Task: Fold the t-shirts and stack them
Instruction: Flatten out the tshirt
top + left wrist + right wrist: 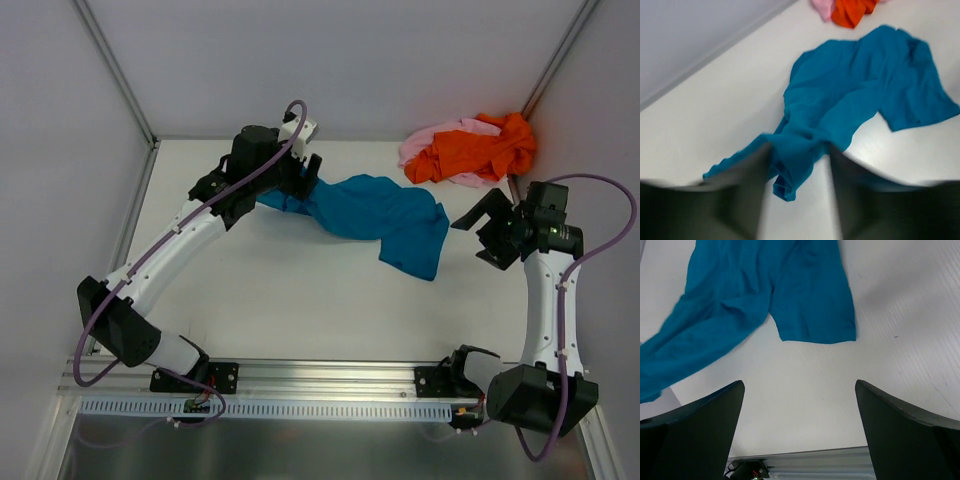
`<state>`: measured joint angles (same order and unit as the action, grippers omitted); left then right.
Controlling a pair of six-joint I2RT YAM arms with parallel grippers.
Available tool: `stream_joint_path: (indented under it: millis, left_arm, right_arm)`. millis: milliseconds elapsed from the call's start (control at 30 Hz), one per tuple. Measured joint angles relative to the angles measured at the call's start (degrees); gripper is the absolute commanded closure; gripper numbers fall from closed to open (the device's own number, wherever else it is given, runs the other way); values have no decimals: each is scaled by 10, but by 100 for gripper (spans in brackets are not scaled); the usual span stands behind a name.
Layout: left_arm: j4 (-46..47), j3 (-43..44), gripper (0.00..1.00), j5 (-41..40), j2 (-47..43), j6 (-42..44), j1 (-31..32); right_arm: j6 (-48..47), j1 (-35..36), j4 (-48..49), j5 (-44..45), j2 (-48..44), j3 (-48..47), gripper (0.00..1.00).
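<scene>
A teal-blue t-shirt [380, 215] lies crumpled and stretched across the middle of the table [270, 300]. It also shows in the left wrist view [855, 95] and the right wrist view [765, 295]. My left gripper [300, 180] is at its left end. Its blurred jaws [799, 150] stand apart, with a bunched fold of the teal cloth hanging between them against the left finger. The orange t-shirt [480, 150] lies heaped on the pale pink t-shirt [435, 140] in the far right corner. My right gripper [480, 230] hovers wide open and empty [799, 390], just right of the teal shirt's lower corner.
White enclosure walls stand close behind and on both sides of the table. A metal rail [330, 375] with both arm bases runs along the near edge. A slanted frame post [555, 65] rises by the orange and pink heap.
</scene>
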<state>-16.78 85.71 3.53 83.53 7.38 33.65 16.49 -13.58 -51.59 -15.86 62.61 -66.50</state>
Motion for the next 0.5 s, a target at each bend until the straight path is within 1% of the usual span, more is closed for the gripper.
stream_joint_path:
  millis: [33,200,367,500]
  left_arm:
    - [-6,-9,1,-5,-1,-2,0]
    - [-16,-64,1,-39,-19,-8,0]
    - [-9,-105,1,-56,-38,-21,0]
    - [8,-177,1,-57,-68,-42,0]
  right_arm:
    - [1,1,5,0,2,0,1]
    - [6,4,27,0,6,0,1]
    - [6,9,31,0,14,0,1]
    - [4,12,31,0,19,-1,1]
